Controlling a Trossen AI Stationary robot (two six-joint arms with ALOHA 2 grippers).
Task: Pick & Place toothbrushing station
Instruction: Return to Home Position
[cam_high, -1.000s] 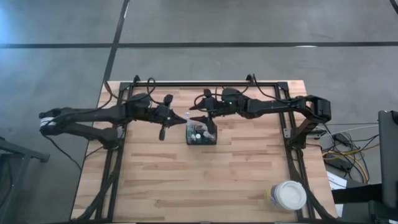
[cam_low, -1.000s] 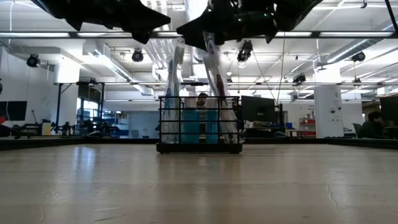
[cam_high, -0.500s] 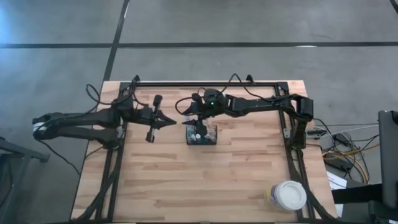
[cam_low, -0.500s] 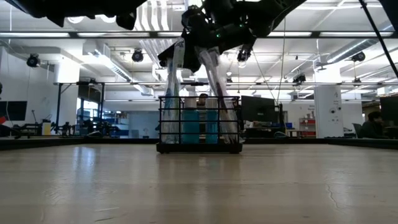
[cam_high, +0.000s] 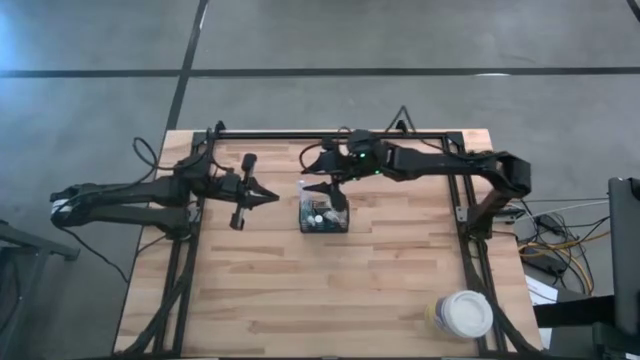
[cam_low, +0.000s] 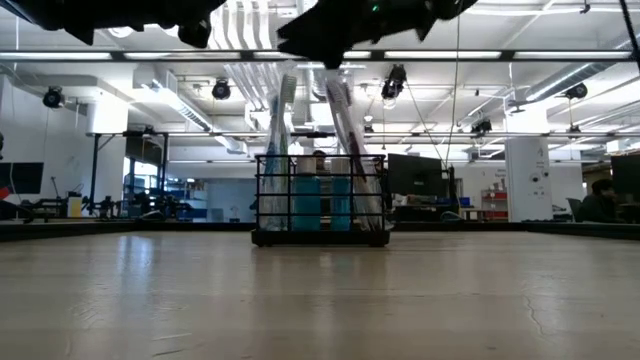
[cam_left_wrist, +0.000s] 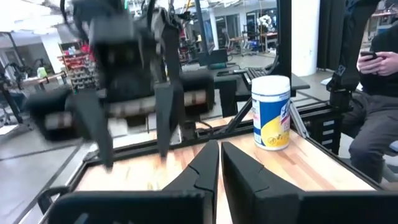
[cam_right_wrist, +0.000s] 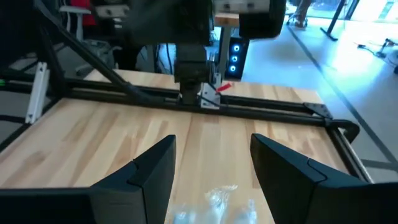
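Observation:
The black wire-mesh caddy (cam_high: 323, 215) stands on its base at the middle of the table, also plain in the low view (cam_low: 320, 205). Toothbrushes (cam_low: 283, 120) stick up out of it, leaning on its walls, with blue tubes (cam_low: 320, 200) between them. My right gripper (cam_high: 316, 175) hovers open above the caddy's far left side, clear of the brush tops (cam_right_wrist: 217, 196). My left gripper (cam_high: 270, 196) is shut, holds nothing, and points level at the caddy from the table's left, a short gap away.
A large cup with a white lid (cam_high: 465, 313) stands near the table's front right corner, also in the left wrist view (cam_left_wrist: 272, 112). A black frame (cam_high: 330, 134) runs along the far edge and the sides. A person (cam_left_wrist: 379, 93) sits beyond the table.
My left gripper has drawn back from the caddy toward the table's left edge. My right gripper dipped to the tops of the toothbrushes, then rose again, staying open. The caddy and its brushes have kept their place.

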